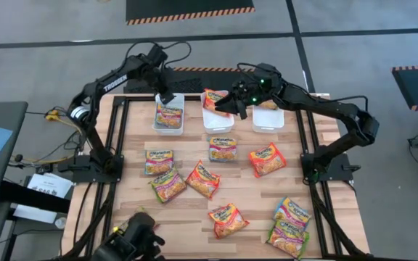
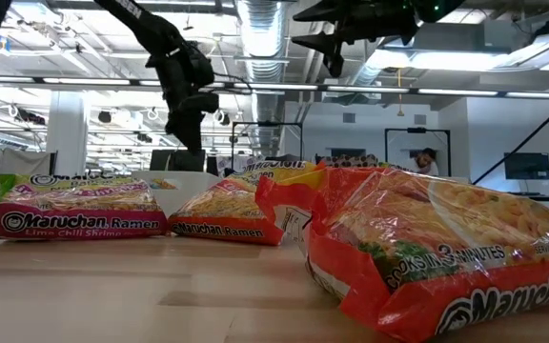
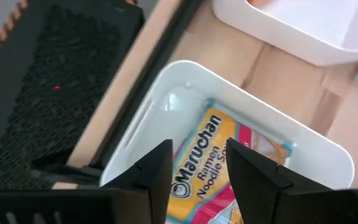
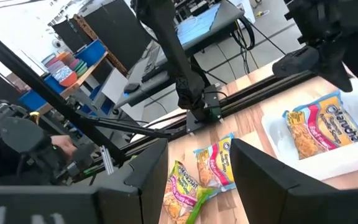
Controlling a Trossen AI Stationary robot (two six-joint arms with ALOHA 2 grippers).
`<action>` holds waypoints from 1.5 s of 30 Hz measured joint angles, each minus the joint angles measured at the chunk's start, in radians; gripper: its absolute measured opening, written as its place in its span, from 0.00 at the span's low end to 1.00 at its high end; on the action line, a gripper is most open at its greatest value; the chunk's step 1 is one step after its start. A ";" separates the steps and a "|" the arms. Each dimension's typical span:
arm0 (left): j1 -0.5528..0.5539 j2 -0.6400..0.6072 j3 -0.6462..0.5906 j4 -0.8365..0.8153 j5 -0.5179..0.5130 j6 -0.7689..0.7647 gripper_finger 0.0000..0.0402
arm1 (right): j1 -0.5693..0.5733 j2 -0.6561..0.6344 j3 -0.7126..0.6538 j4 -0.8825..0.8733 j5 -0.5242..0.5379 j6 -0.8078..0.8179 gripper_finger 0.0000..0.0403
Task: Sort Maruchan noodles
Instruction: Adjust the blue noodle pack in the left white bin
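Left pincer [image 1: 167,97] hovers open over binned packet [image 1: 168,114].

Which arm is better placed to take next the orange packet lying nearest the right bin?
Right. The right gripper hangs open over the middle bin, nearer to that orange packet; the left gripper is open over the left bin, farther away.

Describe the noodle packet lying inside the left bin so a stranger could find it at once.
Three white bins line the table's far edge; take the left bin, under the open left gripper. The packet inside is yellow with pink and blue accents. Unlike the packets scattered on the wood, it lies flat within white walls.
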 joint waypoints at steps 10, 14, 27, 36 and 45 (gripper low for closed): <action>0.001 0.083 0.000 -0.054 0.060 0.036 0.40 | 0.000 0.000 0.000 -0.010 0.007 0.000 0.49; 0.001 0.121 0.000 -0.099 0.039 0.072 0.39 | 0.000 0.000 0.000 -0.010 0.016 0.000 0.49; -0.009 0.153 -0.001 -0.060 -0.032 0.062 0.39 | 0.006 0.000 0.000 -0.043 0.081 0.000 0.49; -0.015 0.153 -0.042 -0.007 -0.034 0.085 0.39 | 0.006 0.000 0.000 -0.043 0.081 0.000 0.49; -0.016 0.208 -0.042 -0.015 -0.038 0.065 0.39 | 0.006 0.000 0.000 -0.043 0.081 0.000 0.49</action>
